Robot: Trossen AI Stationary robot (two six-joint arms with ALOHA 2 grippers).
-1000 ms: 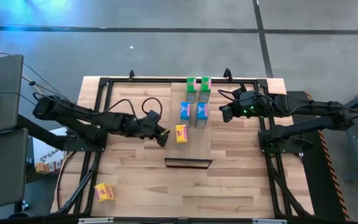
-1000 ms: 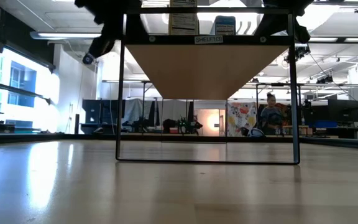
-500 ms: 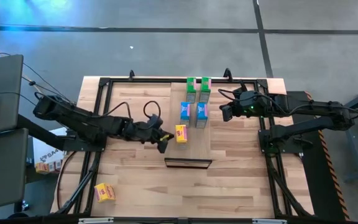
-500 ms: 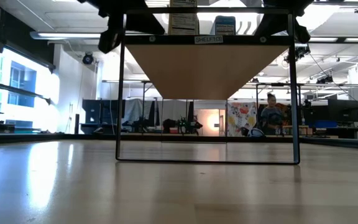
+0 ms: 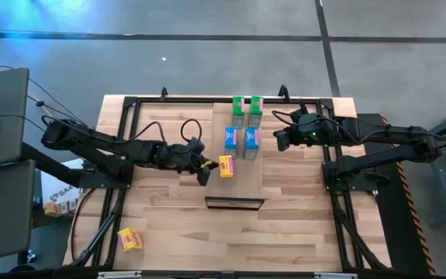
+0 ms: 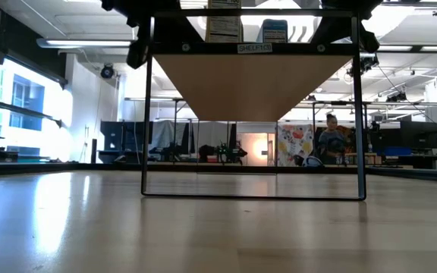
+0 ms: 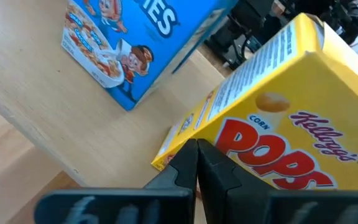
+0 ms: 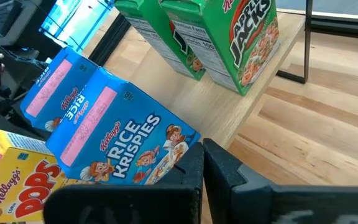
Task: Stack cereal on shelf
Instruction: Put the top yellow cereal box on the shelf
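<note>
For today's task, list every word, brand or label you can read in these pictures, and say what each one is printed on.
"Kellogg's CORN POPS": yellow box beside the left gripper.
"Kellogg's RICE KRISPIES": blue box.
"APPLE JACKS", partly cut off: green box.
"Kellogg's POPS": yellow box, right wrist view.
"SHELF", with more too small to read: label on the shelf's front edge.
Nutrition panels: too small to read.

Yellow cereal box (image 7: 278, 118) beside blue box (image 7: 142, 43)

Five cereal boxes (image 5: 241, 130) upright on shelf (image 5: 248, 174)
</note>
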